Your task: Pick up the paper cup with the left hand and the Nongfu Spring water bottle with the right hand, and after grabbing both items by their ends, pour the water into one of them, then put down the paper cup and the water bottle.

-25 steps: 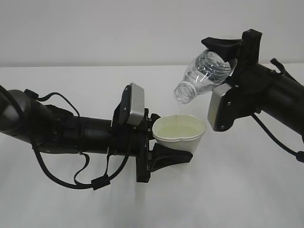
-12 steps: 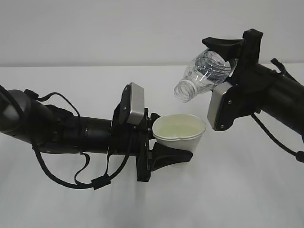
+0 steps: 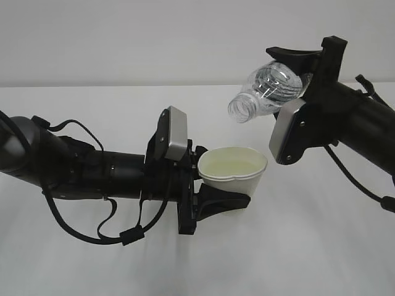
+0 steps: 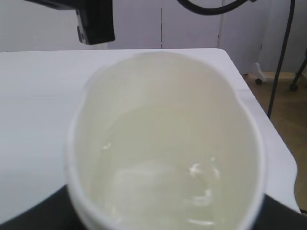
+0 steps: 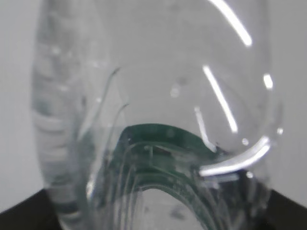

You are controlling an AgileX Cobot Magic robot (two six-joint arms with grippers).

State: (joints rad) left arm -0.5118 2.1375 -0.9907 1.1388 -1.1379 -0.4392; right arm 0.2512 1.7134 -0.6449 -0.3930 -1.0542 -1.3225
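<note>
White table point(image 3: 321, 246), bare. Left hand point(image 3: 213, 185): jaws clamped round the paper cup point(image 3: 233, 169), held above the table. Right hand point(image 3: 295, 68): closed on the Nongfu Spring water bottle point(image 3: 268, 92), above and right of the cup, neck tilted cupward, no stream visible. Cup holds water point(image 4: 163, 177); bottle looks nearly drained. Judged step: pouring finished; next, set both down upright.

Two black tubular robot arms, the left one point(image 3: 92, 169) and the right one point(image 3: 352, 120). One small white paper cup point(image 3: 232, 169) holding clear water point(image 4: 158, 177). One clear ribbed plastic bottle point(image 3: 266, 89). One white table point(image 3: 308, 246).
</note>
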